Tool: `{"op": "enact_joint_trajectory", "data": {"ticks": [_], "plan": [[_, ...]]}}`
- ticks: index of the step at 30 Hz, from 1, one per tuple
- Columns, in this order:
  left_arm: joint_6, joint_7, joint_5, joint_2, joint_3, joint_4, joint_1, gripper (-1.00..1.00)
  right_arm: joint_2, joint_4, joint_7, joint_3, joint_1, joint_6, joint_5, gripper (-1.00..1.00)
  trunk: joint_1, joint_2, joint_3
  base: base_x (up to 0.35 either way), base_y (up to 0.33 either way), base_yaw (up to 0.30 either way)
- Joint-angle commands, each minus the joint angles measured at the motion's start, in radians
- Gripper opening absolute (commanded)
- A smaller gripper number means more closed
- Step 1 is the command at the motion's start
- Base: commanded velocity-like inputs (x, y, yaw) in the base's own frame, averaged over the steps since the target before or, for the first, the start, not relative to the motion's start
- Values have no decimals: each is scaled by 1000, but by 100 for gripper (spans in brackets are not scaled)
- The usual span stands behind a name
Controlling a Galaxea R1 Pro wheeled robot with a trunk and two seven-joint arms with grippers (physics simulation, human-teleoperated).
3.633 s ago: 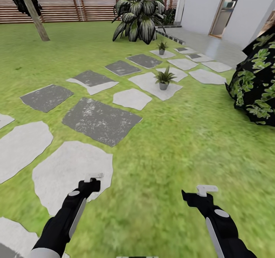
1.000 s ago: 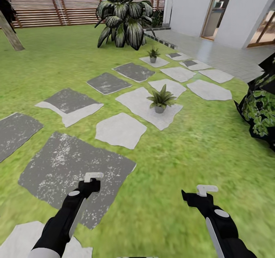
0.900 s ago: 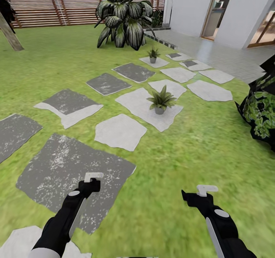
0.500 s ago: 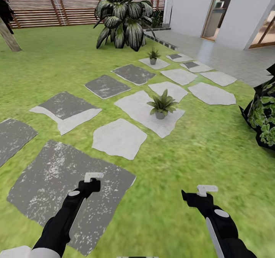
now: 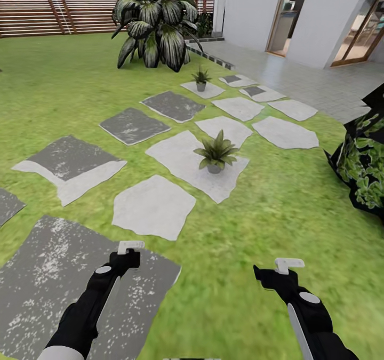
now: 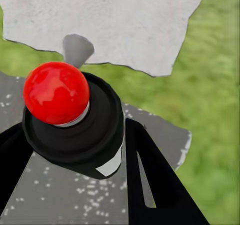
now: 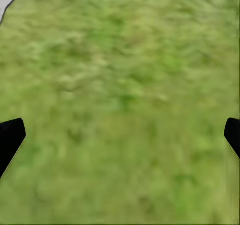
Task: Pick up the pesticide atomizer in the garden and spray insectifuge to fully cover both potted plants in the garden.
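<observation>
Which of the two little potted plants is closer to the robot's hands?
The near potted plant, standing on the large pale stepping stone mid-lawn. The far potted plant sits farther back, on a smaller stone by the big striped-leaf palm.

A green lawn [image 5: 69, 98] covers most of the ground, lit by even daylight with soft shadows. Flat stepping stones [image 5: 154, 208] lie in it in a loose path — some pale grey-white, some dark grey with white speckles [image 5: 53, 274]. At the far edge stands a brown slatted wooden fence [image 5: 53, 13], and before it a big palm [image 5: 154, 21] with striped dark leaves. To the right of the palm a pale tiled patio [image 5: 304, 77] runs along a white building wall [image 5: 245, 8] with a doorway and wood-framed glass doors [image 5: 368, 29]. A round dark leafy bush [image 5: 362, 157] sits at the right edge — only part of it is in view.
</observation>
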Motion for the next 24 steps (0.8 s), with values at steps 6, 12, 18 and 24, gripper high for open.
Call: {"op": "enact_joint_trajectory", "data": {"ticks": [6, 12, 18, 24], "plan": [[5, 2, 0, 0, -1, -1, 0, -100, 0, -1, 0, 1, 0, 6, 1, 100, 1, 0, -1, 341, 0, -1], [5, 2, 0, 0, -1, -1, 0, -100, 0, -1, 0, 1, 0, 5, 1, 100, 1, 0, -1, 341, 0, -1], [5, 2, -1, 0, -1, -1, 0, -100, 0, -1, 0, 0, 0, 5, 1, 100, 1, 0, -1, 341, 0, -198], [5, 3, -2, 0, -1, -3, 1, -100, 0, -1, 0, 1, 0, 5, 1, 100, 1, 0, -1, 131, 0, -210]]}}
